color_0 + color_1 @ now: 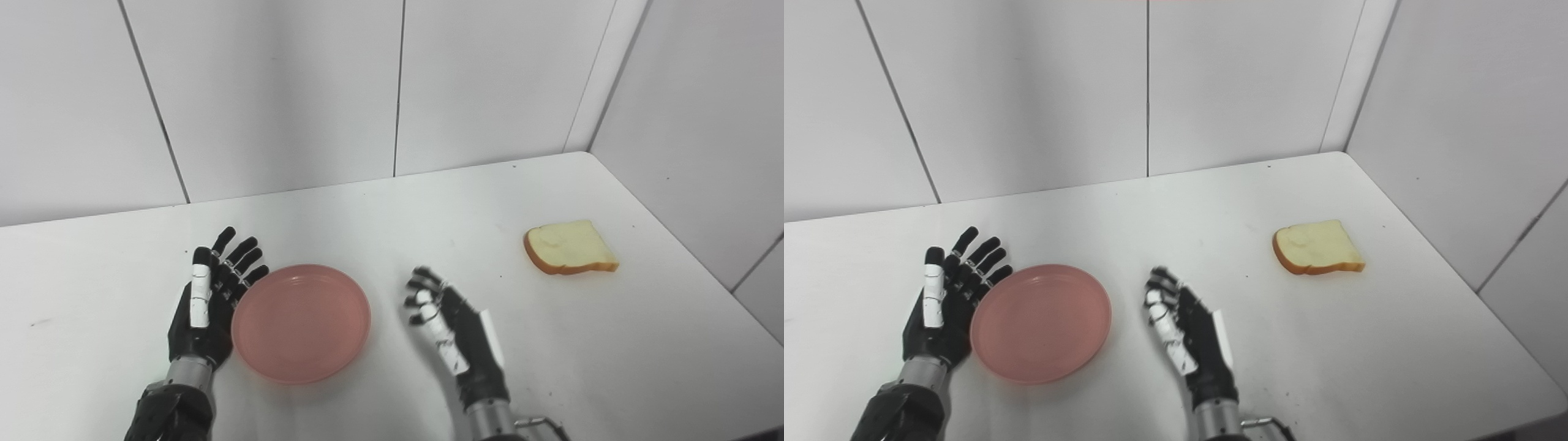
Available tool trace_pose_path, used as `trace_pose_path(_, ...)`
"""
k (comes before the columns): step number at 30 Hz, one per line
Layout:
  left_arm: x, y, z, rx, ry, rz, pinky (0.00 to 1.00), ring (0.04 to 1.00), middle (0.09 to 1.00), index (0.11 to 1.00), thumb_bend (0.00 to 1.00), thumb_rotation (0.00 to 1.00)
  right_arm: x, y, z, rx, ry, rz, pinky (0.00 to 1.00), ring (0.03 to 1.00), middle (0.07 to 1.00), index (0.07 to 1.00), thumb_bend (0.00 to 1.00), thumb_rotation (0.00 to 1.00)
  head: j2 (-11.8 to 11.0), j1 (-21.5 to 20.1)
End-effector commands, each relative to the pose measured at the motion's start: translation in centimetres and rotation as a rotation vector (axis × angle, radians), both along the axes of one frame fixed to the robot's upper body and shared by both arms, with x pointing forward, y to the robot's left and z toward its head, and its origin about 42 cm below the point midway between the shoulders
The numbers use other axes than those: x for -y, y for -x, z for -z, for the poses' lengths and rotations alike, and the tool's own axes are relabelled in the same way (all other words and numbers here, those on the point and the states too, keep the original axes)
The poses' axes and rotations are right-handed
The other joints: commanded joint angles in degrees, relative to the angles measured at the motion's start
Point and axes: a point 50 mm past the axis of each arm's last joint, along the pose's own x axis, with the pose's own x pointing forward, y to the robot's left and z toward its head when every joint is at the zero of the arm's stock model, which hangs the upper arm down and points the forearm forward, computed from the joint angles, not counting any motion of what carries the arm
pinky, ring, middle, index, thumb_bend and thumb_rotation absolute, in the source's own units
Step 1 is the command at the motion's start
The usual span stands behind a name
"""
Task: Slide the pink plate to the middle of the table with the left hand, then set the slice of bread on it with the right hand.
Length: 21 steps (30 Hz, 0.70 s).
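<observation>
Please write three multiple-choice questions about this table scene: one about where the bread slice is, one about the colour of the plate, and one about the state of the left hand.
1. Where does the bread slice lie?
A. On the plate
B. On the table, far right
C. In the right hand

2. What colour is the plate?
A. Pink
B. Blue
C. White

3. How is the left hand?
A. Shut on the bread
B. Open, beside the plate's left rim
C. Out of view

Answers:
1 B: it rests on the white table, beyond the right hand.
2 A: the dish is plainly pink.
3 B: its fingers are spread and hold nothing.
</observation>
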Motion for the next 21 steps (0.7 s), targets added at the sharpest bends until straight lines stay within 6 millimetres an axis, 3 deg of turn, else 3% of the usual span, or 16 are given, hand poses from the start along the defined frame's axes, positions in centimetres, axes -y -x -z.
trace_pose_path(1,0.7,1.0,2.7,-0.098,-0.014,0.024,0.8,0.873,0.842,0.895,0.96,0.81,1.6,-0.2,-1.5,0.013,0.073,0.006,0.63,0.748,0.824,0.84,0.68,0.8,-0.4,-0.2)
trace_pose_path(6,0.7,1.3,3.8,-0.095,-0.021,0.034,0.79,0.841,0.809,0.883,0.93,0.83,5.1,-1.7,-6.1,0.1,0.307,0.056,0.62,0.78,0.853,0.897,0.73,0.67,-3.3,-2.5)
trace_pose_path(7,0.6,1.3,4.1,-0.093,-0.021,0.04,0.79,0.844,0.813,0.892,0.93,0.83,5.5,-2.0,-6.9,0.119,0.361,0.062,0.62,0.792,0.87,0.906,0.74,0.68,-4.9,-4.2)
trace_pose_path(14,-0.2,1.3,5.2,-0.102,-0.014,0.051,0.79,0.843,0.811,0.887,0.94,0.82,7.8,-3.3,-11.3,0.18,0.471,0.142,0.64,0.835,0.876,0.885,0.83,0.78,-8.1,-8.2)
trace_pose_path(17,-0.3,1.2,5.4,-0.11,-0.019,0.049,0.77,0.832,0.801,0.874,0.95,0.82,9.1,-3.3,-12.7,0.203,0.515,0.183,0.66,0.834,0.873,0.89,0.83,0.78,-8.5,-8.0)
trace_pose_path(21,-0.1,1.4,5.5,-0.112,-0.015,0.051,0.75,0.831,0.801,0.867,0.94,0.81,10.8,-2.8,-14.1,0.224,0.526,0.218,0.63,0.819,0.872,0.902,0.85,0.79,-8.2,-7.1)
